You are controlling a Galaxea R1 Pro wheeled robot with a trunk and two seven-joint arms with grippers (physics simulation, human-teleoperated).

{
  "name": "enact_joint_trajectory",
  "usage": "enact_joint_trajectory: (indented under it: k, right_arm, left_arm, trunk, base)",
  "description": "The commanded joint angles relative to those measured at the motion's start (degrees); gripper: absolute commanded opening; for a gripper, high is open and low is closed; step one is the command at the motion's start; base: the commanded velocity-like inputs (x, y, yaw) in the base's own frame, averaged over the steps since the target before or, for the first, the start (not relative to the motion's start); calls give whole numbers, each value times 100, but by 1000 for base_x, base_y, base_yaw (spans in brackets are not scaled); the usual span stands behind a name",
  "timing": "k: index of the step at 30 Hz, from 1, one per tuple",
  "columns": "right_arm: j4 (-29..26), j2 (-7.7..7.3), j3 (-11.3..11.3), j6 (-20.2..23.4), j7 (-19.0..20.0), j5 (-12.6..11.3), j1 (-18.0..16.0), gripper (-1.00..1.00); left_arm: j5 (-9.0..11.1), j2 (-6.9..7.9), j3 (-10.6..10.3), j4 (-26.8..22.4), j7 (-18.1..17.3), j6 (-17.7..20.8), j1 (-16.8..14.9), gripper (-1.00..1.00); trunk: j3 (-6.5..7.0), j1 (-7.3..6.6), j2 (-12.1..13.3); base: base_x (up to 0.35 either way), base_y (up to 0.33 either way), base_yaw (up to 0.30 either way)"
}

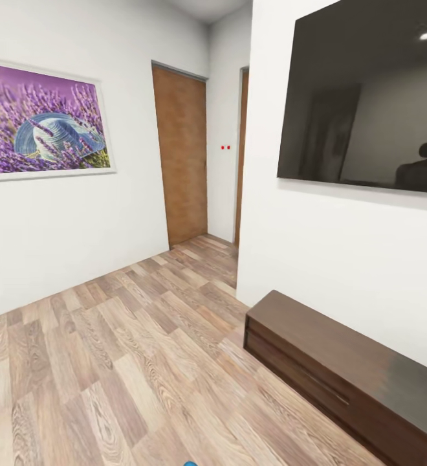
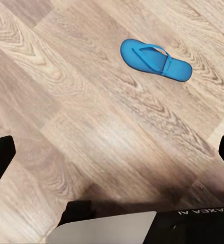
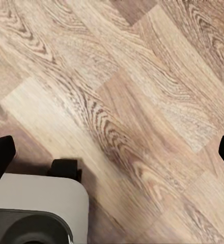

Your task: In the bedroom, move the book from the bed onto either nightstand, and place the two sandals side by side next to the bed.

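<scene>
You are looking across a room with white walls [image 1: 58, 246] and a brown wood-plank floor [image 1: 129, 362], which takes up most of the lower half of the head view. On the wall to your right hangs a large dark screen [image 1: 369, 97], glossy enough to show dim reflections and ceiling lights. Below it, against the same wall, runs a long low dark brown bench [image 1: 343, 375] with drawer fronts and nothing standing on its top. On the wall to your left hangs a framed picture [image 1: 42, 120] of purple lavender with a pale hat in it. Straight ahead a short passage leads to a closed wooden door [image 1: 181, 155], and a second door edge [image 1: 241, 155] shows just past the corner of the right wall. One blue sandal [image 2: 155, 59] lies flat on the planks, sole down, in the left wrist view, well apart from the arm; a small sliver of blue [image 1: 189, 463] also shows at the very bottom edge of the head view. Your left pincer [image 2: 112, 152] is spread wide, its two dark fingertips [image 2: 0, 157] at opposite edges of that view with bare floor between them, holding nothing. Your right pincer [image 3: 112, 152] is likewise spread wide over bare planks, empty, with a fingertip [image 3: 1, 157] at each edge of its wrist view.
</scene>
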Motion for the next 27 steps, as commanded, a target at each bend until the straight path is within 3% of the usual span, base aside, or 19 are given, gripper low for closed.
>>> enact_joint_trajectory:
  k: [1,27]
  right_arm:
    - [0,1,1,0,-2,0,-1,100]
    - [0,7,6,1,-9,0,0,100]
  left_arm:
    - [0,0,0,0,0,0,0,100]
    - [0,1,-9,0,0,-9,0,100]
  trunk:
    - [0,0,0]
    - [0,0,0]
  base:
    - [68,327,0]
    - [222,260,0]
